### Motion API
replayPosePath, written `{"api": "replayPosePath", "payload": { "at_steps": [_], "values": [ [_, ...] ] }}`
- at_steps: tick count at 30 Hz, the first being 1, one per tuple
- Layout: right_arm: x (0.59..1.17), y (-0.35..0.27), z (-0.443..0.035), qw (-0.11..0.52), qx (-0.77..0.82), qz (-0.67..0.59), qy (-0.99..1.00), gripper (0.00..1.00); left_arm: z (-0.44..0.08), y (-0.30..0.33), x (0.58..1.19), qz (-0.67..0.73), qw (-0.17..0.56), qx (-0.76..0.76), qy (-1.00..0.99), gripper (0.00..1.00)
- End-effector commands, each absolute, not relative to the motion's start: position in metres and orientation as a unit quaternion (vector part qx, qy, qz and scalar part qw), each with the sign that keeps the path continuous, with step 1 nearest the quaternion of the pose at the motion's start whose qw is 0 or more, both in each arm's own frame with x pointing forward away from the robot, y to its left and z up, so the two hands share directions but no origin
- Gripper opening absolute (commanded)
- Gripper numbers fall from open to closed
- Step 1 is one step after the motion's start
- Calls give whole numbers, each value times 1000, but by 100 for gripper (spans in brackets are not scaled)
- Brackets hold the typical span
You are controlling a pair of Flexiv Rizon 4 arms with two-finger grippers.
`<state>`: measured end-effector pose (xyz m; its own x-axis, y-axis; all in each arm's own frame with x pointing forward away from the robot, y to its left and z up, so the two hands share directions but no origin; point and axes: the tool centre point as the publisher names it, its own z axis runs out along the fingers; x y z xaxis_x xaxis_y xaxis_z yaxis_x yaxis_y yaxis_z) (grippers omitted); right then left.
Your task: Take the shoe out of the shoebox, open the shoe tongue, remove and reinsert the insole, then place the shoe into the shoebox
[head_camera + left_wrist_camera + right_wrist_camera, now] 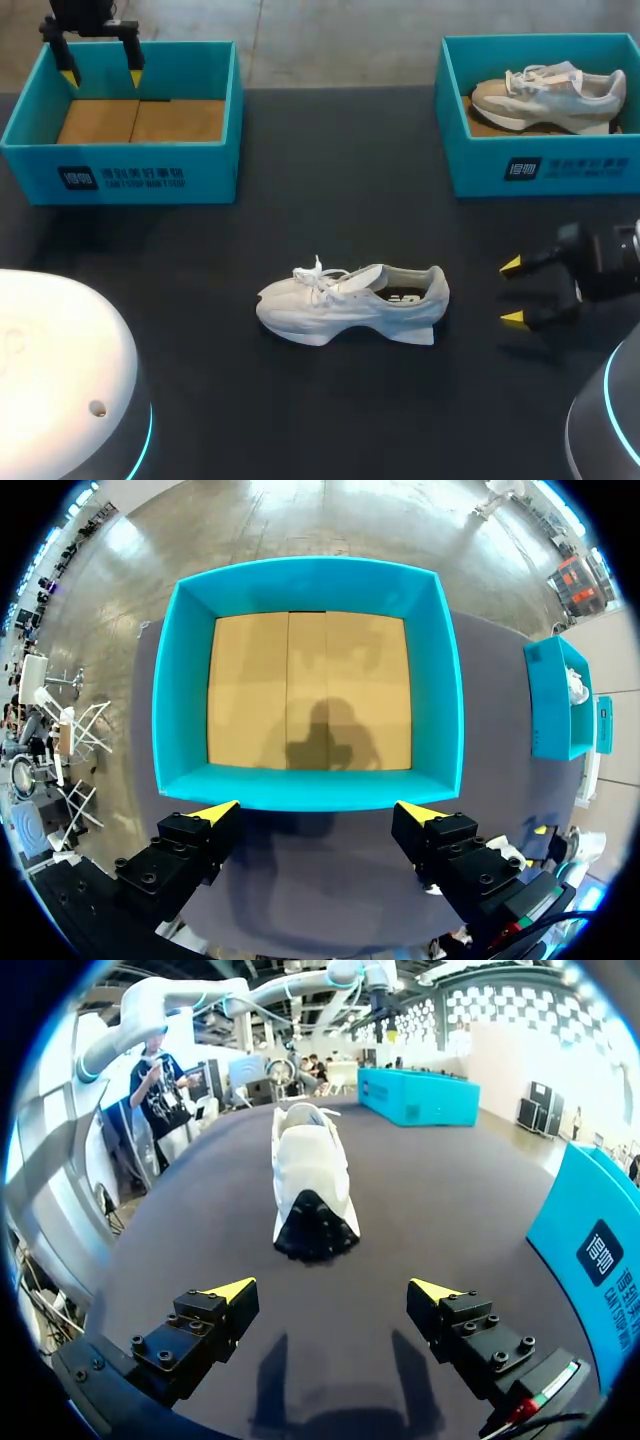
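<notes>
Hiding beige shoe sole: shoebox wall; right tool arm cropped.

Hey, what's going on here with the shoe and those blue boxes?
Neither arm is holding anything right now. A white shoe sits on its sole on the table, outside both boxes. The right gripper is open beside its heel, pointing at it. The left gripper is open above the empty shoebox. A second shoebox holds another shoe.

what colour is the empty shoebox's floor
Tan cardboard brown; the empty shoebox shows best in the left wrist view.
</notes>
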<state>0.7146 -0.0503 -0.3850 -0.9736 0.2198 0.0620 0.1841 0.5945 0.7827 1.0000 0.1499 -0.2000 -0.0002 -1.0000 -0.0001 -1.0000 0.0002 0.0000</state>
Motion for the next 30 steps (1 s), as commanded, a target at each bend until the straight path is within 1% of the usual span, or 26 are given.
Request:
{"api": "replayPosePath", "payload": {
  "at_steps": [1,18,30],
  "values": [
    [713,-53,-386,20,112,438,891,100,-200,150,1000,0,0,-707,707,100],
    [708,-56,-395,25,100,472,876,100,-200,150,1000,0,0,-707,707,100],
    [707,-39,-398,26,103,483,869,100,-200,150,1000,0,0,-707,707,100]
  ]
}}
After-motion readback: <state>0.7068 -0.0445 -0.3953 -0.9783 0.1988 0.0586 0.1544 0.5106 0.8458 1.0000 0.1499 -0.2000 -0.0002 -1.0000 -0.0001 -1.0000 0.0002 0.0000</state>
